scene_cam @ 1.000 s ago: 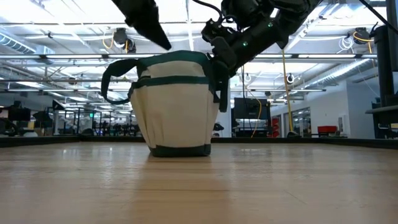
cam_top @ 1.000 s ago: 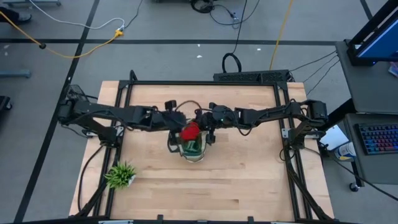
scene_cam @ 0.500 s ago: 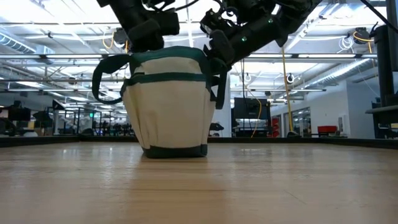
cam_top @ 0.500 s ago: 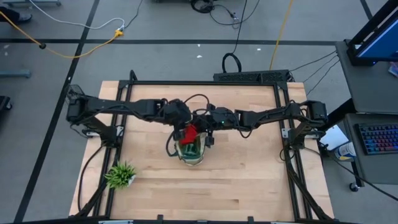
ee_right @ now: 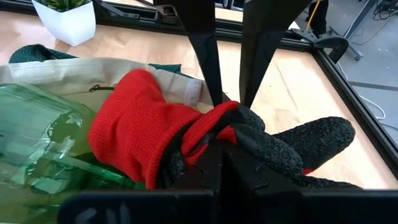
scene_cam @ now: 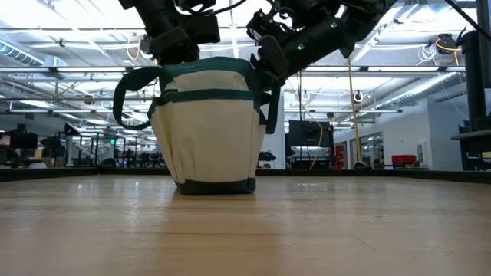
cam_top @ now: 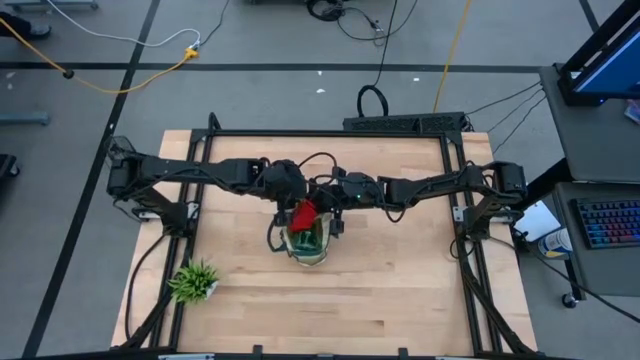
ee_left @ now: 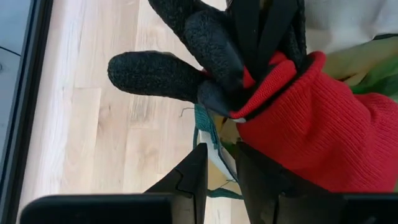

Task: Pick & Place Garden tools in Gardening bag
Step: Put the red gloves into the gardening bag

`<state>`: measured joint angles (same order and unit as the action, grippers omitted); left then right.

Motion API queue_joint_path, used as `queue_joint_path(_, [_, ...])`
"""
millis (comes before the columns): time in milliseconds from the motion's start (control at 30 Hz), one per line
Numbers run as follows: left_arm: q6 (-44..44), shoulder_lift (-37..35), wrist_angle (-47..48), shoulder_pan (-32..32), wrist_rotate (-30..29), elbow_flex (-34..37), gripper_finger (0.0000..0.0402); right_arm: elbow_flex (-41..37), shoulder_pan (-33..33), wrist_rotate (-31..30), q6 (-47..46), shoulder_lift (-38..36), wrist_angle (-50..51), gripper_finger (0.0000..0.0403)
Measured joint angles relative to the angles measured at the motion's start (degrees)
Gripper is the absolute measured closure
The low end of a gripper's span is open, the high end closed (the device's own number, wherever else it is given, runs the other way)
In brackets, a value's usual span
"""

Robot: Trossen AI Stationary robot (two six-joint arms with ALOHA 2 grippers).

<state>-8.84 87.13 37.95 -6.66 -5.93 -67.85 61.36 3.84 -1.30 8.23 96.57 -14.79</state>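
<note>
**Glove going into the bag, last item in sight**

Only the right (ee_right: pixel 219 152) pincer pinches the red glove (cam_top: pixel 304 212) over the bag (scene_cam: pixel 207 126) mid-table. A green bottle (ee_right: pixel 43 137) is inside. No tools lie loose; only a plant (cam_top: pixel 194 281) remains

Glove (cam_top: pixel 304 212) atop bag (cam_top: pixel 306 243), mid-table.

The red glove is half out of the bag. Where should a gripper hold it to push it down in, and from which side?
Probably the red knit cuff, approached from above. The cuff lies bunched over the gardening bag rim beside the green spray bottle, while the dark fingertips hang outside. Only the right gripper already pinches the glove's middle.
</note>
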Motion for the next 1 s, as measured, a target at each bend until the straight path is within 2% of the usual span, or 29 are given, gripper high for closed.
queue_joint_path(167, [-0.08, 0.00, -0.11, -0.02, 0.07, 0.02, 0.0321, 0.00, 0.00, 0.05, 0.00, 0.00, -0.58, 0.0403])
queue_joint_path(433, [-0.71, 0.00, -1.43, -1.22, 0.43, 1.83, 0.0395, 0.00, 0.00, 0.09, -0.01, 0.00, -0.89, 0.0403])
queue_joint_path(633, [0.19, 0.00, -5.27, -2.18, 0.02, 1.92, 0.0396, 0.00, 0.00, 0.68, -0.02, 0.00, -2.71, 0.0403])
queue_joint_path(800, [-0.23, 0.04, -9.88, -2.33, -0.03, 1.97, 0.0396, 0.00, -0.14, 7.39, -1.04, 0.00, -7.20, 0.0403])
queue_joint_path(1000, [0.13, 0.04, -11.95, -2.34, -0.04, 1.97, 0.0396, 0.00, -0.16, 7.30, -4.50, 0.00, -7.26, 0.0403])
